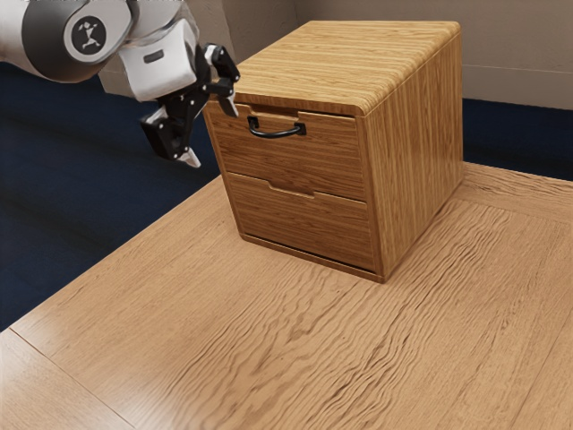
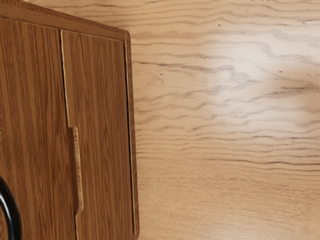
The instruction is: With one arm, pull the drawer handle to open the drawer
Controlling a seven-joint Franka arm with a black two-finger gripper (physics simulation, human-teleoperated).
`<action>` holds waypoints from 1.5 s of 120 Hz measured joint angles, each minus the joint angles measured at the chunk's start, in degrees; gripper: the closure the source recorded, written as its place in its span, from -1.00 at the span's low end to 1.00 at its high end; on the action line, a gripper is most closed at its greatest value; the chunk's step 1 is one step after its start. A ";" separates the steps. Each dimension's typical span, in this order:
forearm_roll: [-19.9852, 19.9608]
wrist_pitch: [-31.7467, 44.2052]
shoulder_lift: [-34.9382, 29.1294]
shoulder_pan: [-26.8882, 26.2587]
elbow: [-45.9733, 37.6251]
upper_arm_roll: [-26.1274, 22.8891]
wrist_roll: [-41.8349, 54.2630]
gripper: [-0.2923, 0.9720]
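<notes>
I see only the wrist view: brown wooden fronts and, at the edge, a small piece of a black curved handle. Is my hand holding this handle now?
Observer: No. In the exterior view the black two-finger hand hangs at that view's left of the black curved handle, apart from it.
Operator: Are its fingers open?
Observer: Yes, they stand open and grip nothing.
Operator: On which drawer is the handle?
Observer: On the upper drawer of the light wooden two-drawer cabinet. That drawer does not look pulled out.
</notes>
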 joint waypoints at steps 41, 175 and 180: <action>-0.17 1.92 1.15 -1.98 2.84 -0.90 6.61 -0.54; -2.51 7.58 5.66 1.97 5.92 -0.41 13.62 -0.54; -2.70 8.31 5.65 2.50 5.66 -0.39 13.69 -0.53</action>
